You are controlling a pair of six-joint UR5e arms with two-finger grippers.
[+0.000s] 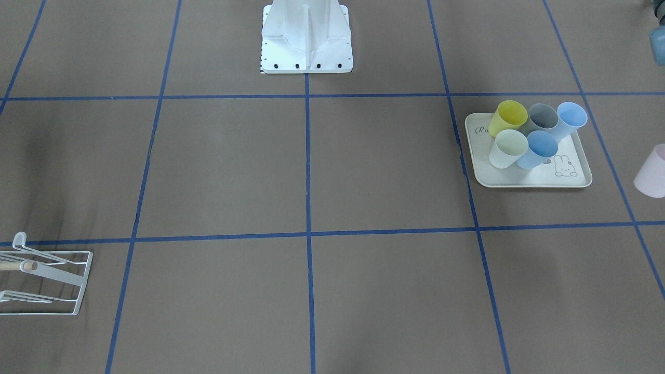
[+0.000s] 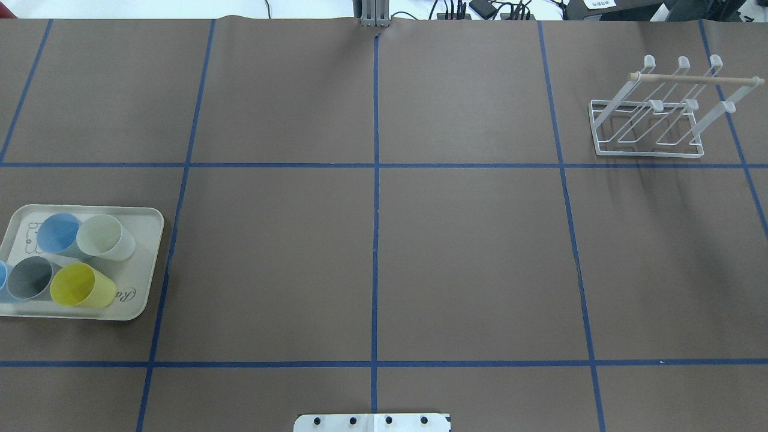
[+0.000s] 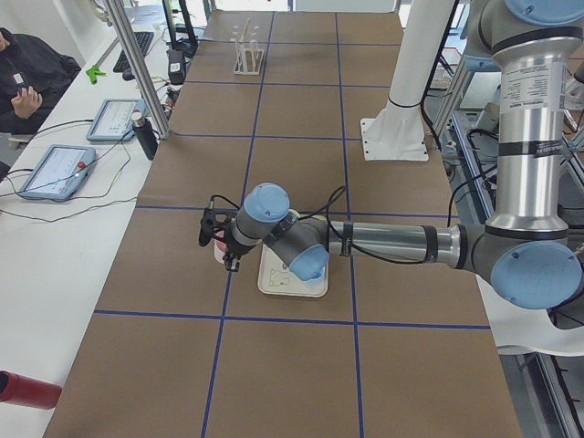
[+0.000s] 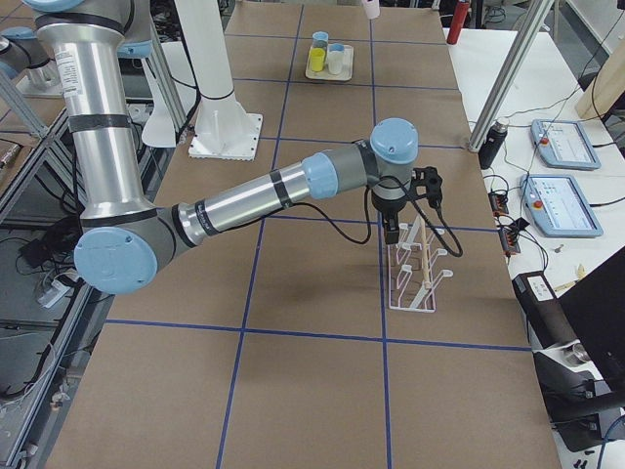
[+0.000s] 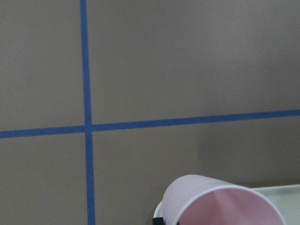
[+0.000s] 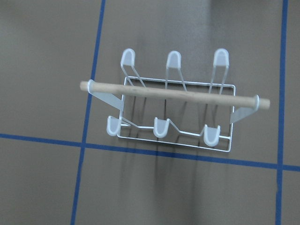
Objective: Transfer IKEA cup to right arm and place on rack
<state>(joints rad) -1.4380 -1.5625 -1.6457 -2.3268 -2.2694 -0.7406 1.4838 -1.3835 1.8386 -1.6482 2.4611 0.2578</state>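
A pink cup (image 1: pixel 652 171) is beside the cream tray (image 1: pixel 519 179), at the view's right edge. It fills the bottom of the left wrist view (image 5: pixel 220 201), mouth up. In the exterior left view my left gripper (image 3: pixel 217 245) is at the pink cup (image 3: pixel 222 246); it is shut on the cup. The white wire rack (image 2: pixel 648 150) with its wooden peg stands at the far left and holds no cup. My right gripper (image 4: pixel 391 233) hangs just above the rack (image 4: pixel 415 274), which lies below it in the right wrist view (image 6: pixel 173 93); its fingers are hidden.
The tray (image 2: pixel 141 288) holds several upright cups: yellow (image 2: pixel 81 285), grey (image 2: pixel 30 278), blue (image 2: pixel 58 234) and pale green (image 2: pixel 102 236). The robot's white base (image 1: pixel 306 47) stands at the table's near edge. Tablets and cables lie on a side table (image 3: pixel 55 169).
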